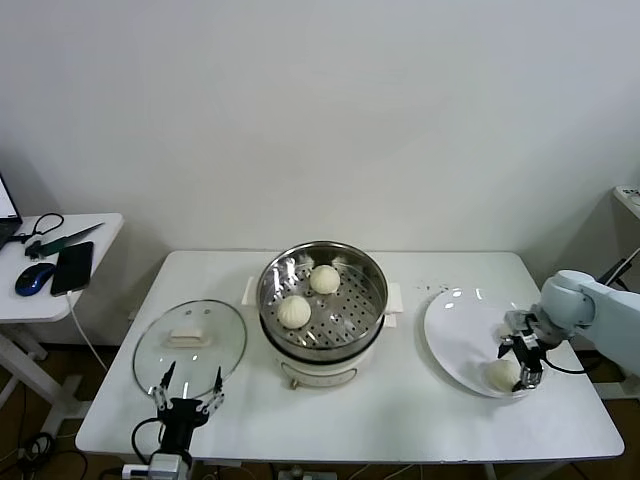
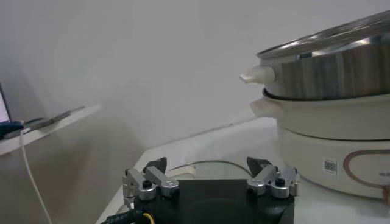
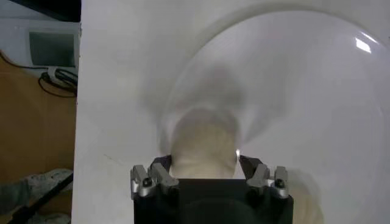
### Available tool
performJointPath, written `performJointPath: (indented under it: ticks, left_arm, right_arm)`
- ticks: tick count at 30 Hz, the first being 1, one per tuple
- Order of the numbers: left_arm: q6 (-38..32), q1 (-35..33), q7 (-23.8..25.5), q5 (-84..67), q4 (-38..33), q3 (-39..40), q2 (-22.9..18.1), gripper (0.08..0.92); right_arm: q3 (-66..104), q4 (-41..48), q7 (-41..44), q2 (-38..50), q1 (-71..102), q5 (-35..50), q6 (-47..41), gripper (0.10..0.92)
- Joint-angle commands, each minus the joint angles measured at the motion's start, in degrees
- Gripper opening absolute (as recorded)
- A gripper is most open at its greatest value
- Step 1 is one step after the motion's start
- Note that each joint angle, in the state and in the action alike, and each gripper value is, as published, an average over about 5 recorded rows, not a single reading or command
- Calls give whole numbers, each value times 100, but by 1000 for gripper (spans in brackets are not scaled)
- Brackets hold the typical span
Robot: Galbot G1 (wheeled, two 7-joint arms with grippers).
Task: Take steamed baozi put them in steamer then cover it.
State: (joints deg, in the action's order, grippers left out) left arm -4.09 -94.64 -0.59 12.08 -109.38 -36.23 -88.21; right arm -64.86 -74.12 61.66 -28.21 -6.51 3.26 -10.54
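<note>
Right gripper (image 1: 522,362) straddles a bun (image 1: 503,374) on the plate (image 1: 450,340), fingers narrowing, grip unconfirmed; next lift toward steamer (image 1: 322,300). Left gripper (image 1: 187,397) idles wide.

- Head view: from high above the near edge, facing forward and down; takes in the whole table (image 1: 400,420), steamer (image 1: 322,300) at centre, lid (image 1: 190,342) to the left, plate (image 1: 455,340) to the right, wall behind.
- Left wrist view: from low, just above the tabletop, facing level across it; steamer (image 2: 332,115) close by in side profile, lid (image 2: 207,167) just ahead; both shared with head view.
- Right wrist view: from close above, facing straight down at plate (image 3: 317,97) and two buns (image 3: 204,146); all shared with head view.
</note>
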Motion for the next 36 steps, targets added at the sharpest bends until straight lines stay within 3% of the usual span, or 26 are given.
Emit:
performJointPath:
  ticks: [1,9,16,26,36]
  left_arm:
    - [2,0,-6,19,-3,10,-9,823]
    - [12,-1,-6,29,-20,21,-3,823]
    - [22,-3,-4,39,-39,30,10,823]
    - [40,-46,-26,55,-60,59,4,823]
    - [49,-60,-31,49,-60,92,-24,823]
  right_arm:
    - [29,74,7,-46,83,15,14,725]
    - [-249,69,30,-77,-421,92,278,697]
    - [-1457,35,284,-483,-2365,-15,1663,695]
    - [-1925,39,320,-2030,-4378,-784,3848,691]
    - [-1315,-153,323,-3299,-4379,-1019,4516,695]
